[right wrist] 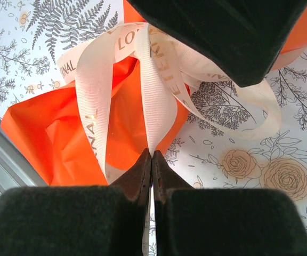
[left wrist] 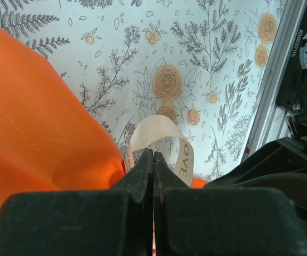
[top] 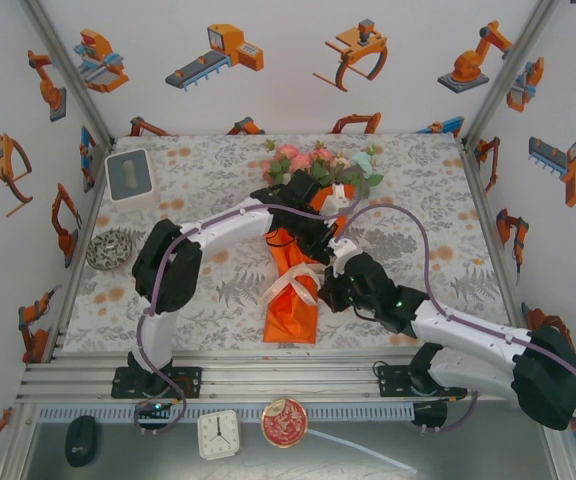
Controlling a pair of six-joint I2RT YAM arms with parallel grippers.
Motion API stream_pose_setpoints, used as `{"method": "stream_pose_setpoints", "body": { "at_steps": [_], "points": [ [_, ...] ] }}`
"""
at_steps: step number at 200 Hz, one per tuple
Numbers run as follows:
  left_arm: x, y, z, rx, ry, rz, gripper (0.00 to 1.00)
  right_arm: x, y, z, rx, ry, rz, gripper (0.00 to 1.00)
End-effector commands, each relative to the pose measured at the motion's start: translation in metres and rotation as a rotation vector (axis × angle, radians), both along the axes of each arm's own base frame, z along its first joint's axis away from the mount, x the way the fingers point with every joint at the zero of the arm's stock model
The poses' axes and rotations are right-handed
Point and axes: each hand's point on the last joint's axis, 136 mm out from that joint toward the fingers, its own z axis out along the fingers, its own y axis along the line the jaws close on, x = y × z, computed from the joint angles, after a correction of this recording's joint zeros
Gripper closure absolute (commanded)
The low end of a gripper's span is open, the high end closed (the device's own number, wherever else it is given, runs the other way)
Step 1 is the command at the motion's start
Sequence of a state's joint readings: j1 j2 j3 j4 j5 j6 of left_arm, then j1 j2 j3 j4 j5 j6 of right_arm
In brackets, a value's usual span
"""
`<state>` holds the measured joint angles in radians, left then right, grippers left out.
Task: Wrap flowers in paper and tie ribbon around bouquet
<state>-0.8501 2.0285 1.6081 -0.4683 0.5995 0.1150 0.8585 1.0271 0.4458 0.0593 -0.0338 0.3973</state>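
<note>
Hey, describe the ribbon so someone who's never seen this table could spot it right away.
In the middle of the flower-print tablecloth lies a cone of orange paper holding roses. Around the cone's middle loops the ribbon: a narrow, floppy, cream-white strip with gold lettering, the only pale band against the bright orange.

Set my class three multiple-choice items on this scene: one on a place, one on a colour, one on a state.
1. The roses point toward: A the far wall; B the arm bases; C the left wall.
2. The paper is: A blue; B orange; C green.
3. The right pincer is: A wide open; B shut on nothing; C shut on the ribbon.
Answers: 1 A, the blooms lie at the cone's far end; 2 B, orange in every view; 3 C, its tips pinch a strand.
</note>
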Motion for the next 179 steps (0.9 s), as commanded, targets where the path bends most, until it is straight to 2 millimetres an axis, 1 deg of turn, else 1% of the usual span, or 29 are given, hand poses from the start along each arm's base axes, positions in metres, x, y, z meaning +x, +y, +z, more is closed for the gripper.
{"method": "stream_pose_setpoints", "body": {
  "at_steps": [1,7,10,15,31,55,69,86,106,141,154,167,179],
  "points": [
    [0.001,0.004,0.025,-0.058,-0.04,-0.001,0.72,0.005,0.0,0.009,0.021,-0.017,-0.019,0.97],
    [0.001,0.005,0.021,-0.04,-0.043,-0.004,0.58,0.005,0.0,0.01,0.022,-0.017,-0.019,0.97],
    [0.0,0.007,0.018,-0.026,-0.041,-0.01,0.54,0.005,0.0,0.009,0.02,-0.017,-0.018,0.97],
    [-0.001,0.008,0.014,-0.003,-0.038,-0.023,0.53,0.006,0.0,0.01,0.02,-0.018,-0.019,0.97],
    [-0.006,0.013,0.0,0.063,-0.023,-0.058,0.54,0.006,0.0,0.01,0.02,-0.018,-0.018,0.97],
    [-0.008,0.015,-0.014,0.123,-0.017,-0.073,0.58,0.006,0.0,0.008,0.019,-0.015,-0.019,0.97],
    [-0.009,0.013,-0.019,0.133,-0.009,-0.077,0.6,0.006,0.001,0.009,0.023,-0.015,-0.018,0.97],
    [-0.008,0.012,-0.022,0.142,-0.006,-0.077,0.62,0.006,0.001,0.009,0.023,-0.014,-0.018,0.97],
    [-0.007,0.013,-0.025,0.157,-0.004,-0.074,0.68,0.005,0.001,0.008,0.021,-0.013,-0.017,0.97],
    [-0.008,0.011,-0.023,0.146,0.002,-0.073,0.84,0.006,0.0,0.007,0.022,-0.012,-0.021,0.97],
    [-0.007,0.009,-0.019,0.13,0.001,-0.063,0.88,0.006,0.001,0.007,0.024,-0.01,-0.02,0.97],
    [-0.006,0.005,-0.011,0.094,0.001,-0.054,0.92,0.005,0.001,0.006,0.024,-0.008,-0.018,0.97],
    [-0.005,-0.001,0.001,0.043,0.004,-0.035,0.94,0.005,0.001,0.006,0.023,-0.008,-0.016,0.97]
  ]
}}
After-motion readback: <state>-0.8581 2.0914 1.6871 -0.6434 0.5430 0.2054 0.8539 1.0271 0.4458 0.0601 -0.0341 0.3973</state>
